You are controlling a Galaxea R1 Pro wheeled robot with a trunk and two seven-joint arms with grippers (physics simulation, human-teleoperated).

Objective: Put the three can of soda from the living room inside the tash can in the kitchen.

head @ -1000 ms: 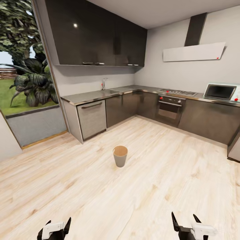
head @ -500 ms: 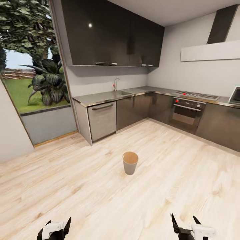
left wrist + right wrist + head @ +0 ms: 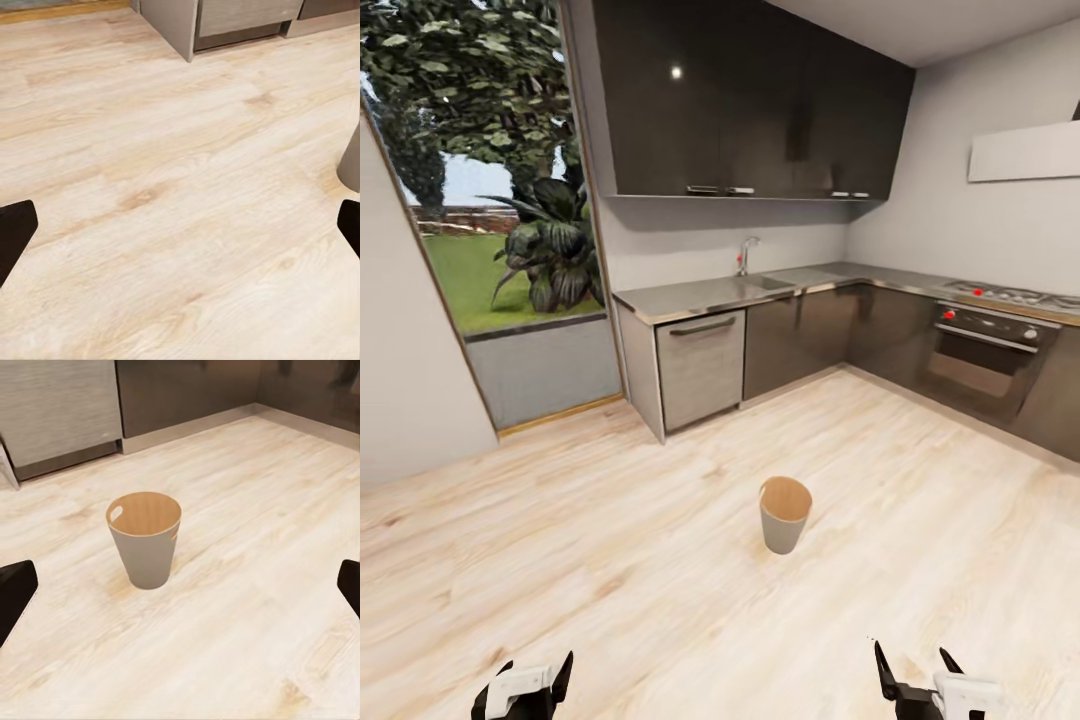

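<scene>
The tash can [image 3: 785,515] stands upright on the kitchen's light wood floor, light grey outside and brown inside, with nothing in it that I can see. It is ahead of my right gripper [image 3: 912,660] and well apart from it. In the right wrist view the bin [image 3: 146,540] sits between and beyond the spread black fingertips [image 3: 15,592]. My left gripper [image 3: 538,668] hangs low over bare floor, its fingers wide apart; the bin's wall [image 3: 351,161] just edges into its wrist view. Both grippers are open and hold nothing. The soda cans are out of view.
Dark grey cabinets [image 3: 810,330] with a steel-fronted dishwasher [image 3: 700,365], a sink tap [image 3: 745,252] and a built-in oven [image 3: 985,355] line the far walls. A big window [image 3: 490,230] onto the garden lies far left. Wood floor [image 3: 610,560] surrounds the bin.
The whole view has swung left and moved a little closer, so the bin and cabinets now sit further right and lower in the picture. Both grippers are as before.
</scene>
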